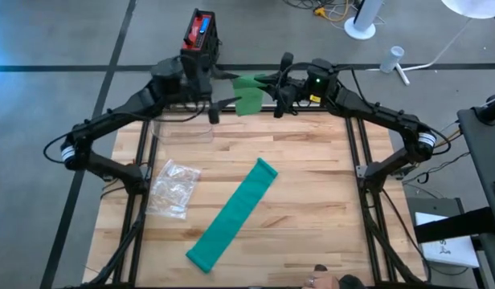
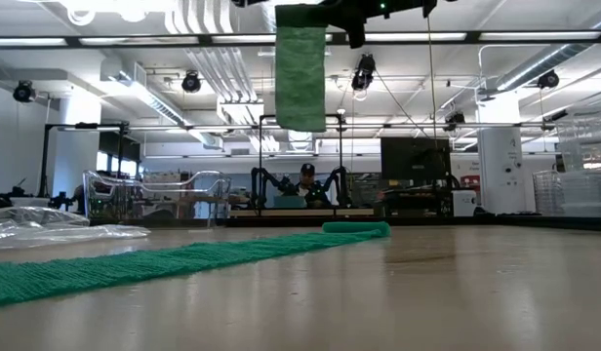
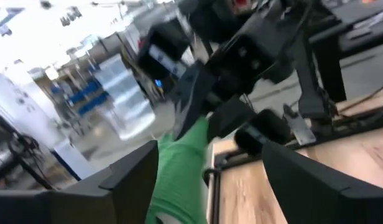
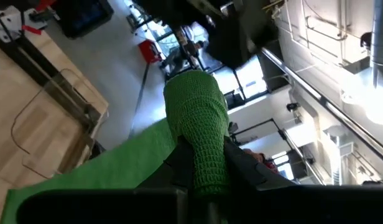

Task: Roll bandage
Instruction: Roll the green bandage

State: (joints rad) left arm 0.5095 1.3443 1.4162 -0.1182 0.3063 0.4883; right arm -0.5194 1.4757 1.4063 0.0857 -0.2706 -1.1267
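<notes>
Both arms are raised at the far edge of the wooden worktop (image 1: 312, 193), their wrists facing each other.

Right gripper (image 1: 273, 90): fingers clenched on one green bandage (image 1: 249, 94), which is held up in the air between the two arms. In the right wrist view the bandage (image 4: 201, 130) runs up between the two dark fingers and curls over into a rounded end, with a flat green tail spreading to one side. In the low view this bandage (image 2: 300, 76) hangs straight down as a flat strip from the top of the picture, well clear of the worktop.

Left gripper (image 1: 214, 96): fingers released, spread apart. The left wrist view shows the green strip (image 3: 182, 174) passing through the gap between the two fingers; contact with either finger cannot be told. The right gripper shows beyond it, blurred.

A second green bandage (image 1: 234, 214) lies flat and unrolled on the worktop, set diagonally near the middle; its far end looks slightly thickened in the low view (image 2: 355, 228).

Clear plastic wrapper (image 1: 173, 187) lies on the worktop just to the left of the flat bandage. A clear plastic container (image 1: 182, 128) stands near the far left edge.
</notes>
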